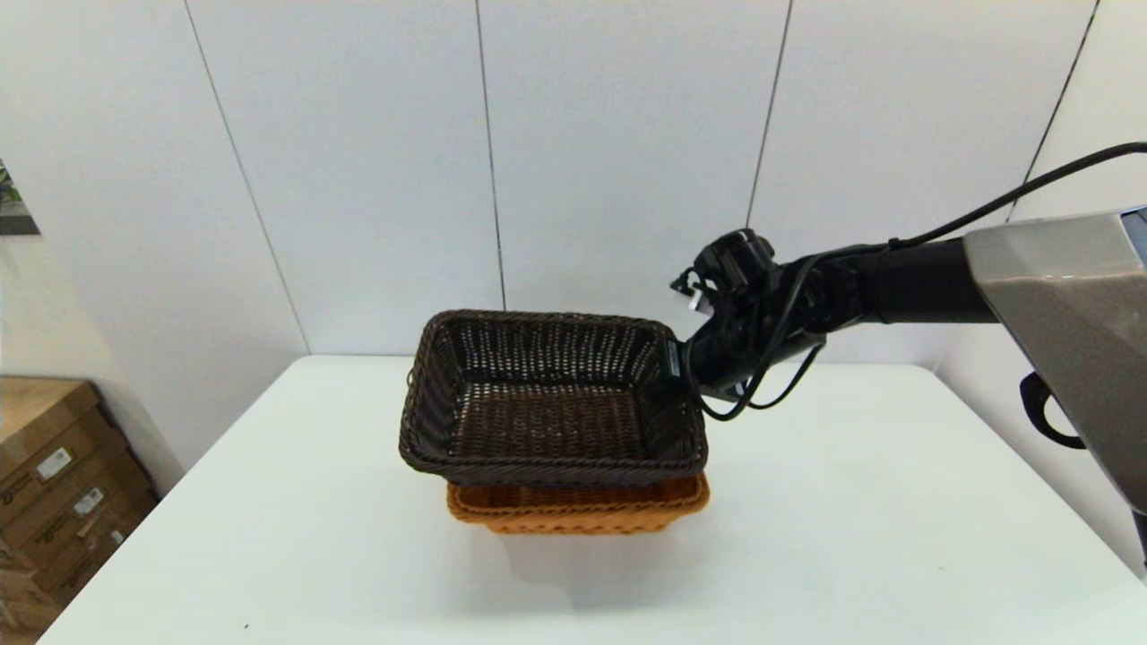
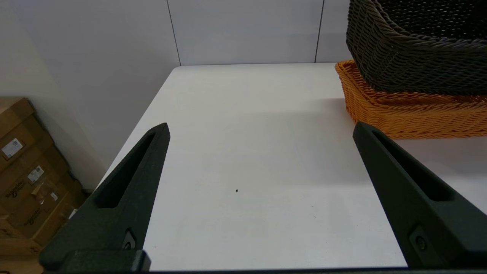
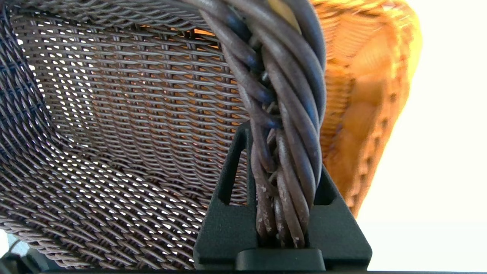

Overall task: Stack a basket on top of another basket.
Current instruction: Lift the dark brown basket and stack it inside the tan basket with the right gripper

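The right gripper (image 3: 283, 213) pinches the braided rim of the dark brown basket (image 1: 548, 403), mid-frame in the head view, holding it over the orange basket (image 1: 573, 511) so it can nest squarely. The left gripper (image 2: 258, 160) idles spread wide above the white table (image 1: 851, 537)

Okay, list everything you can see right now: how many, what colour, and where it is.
Dark brown wicker basket: one, dark brown, above the orange basket, held by its right rim.
Orange wicker basket: one, orange-tan, on the table under the dark one.
Table: one, white, before the robot.
Cardboard boxes: several, brown, on the floor left of the table.
Right hand: one, black, shut on the dark basket's braided rim.
Left hand: one, black, open, over bare table left of the baskets.
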Robot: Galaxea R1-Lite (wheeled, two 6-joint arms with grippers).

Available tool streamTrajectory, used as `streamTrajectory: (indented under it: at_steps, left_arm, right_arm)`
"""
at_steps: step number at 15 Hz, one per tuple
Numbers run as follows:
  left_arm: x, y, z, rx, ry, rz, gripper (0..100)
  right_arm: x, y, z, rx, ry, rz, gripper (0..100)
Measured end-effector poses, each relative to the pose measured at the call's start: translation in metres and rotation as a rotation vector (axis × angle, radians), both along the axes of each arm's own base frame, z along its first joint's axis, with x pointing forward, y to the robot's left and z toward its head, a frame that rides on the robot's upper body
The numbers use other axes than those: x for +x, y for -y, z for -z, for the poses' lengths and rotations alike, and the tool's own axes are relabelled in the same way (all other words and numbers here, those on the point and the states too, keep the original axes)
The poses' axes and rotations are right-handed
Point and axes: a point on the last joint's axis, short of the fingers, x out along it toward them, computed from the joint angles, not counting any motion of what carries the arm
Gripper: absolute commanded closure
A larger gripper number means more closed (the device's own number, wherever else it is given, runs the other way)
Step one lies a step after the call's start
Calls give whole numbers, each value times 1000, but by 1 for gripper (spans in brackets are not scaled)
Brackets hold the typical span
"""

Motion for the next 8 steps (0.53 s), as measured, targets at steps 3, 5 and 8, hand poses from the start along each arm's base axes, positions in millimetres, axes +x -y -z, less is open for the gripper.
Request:
streamTrajectory:
  at_steps: [3, 5, 8]
  left_arm:
    - [0, 0, 0, 0, 0, 0, 0]
    - [0, 0, 0, 0, 0, 0, 0]
    - [0, 0, 0, 0, 0, 0, 0]
  right_arm:
    - [4, 6, 1, -2, 3, 16, 100]
    - [6, 12, 2, -3, -1, 29, 100]
    - [10, 17, 7, -9, -6, 46, 100]
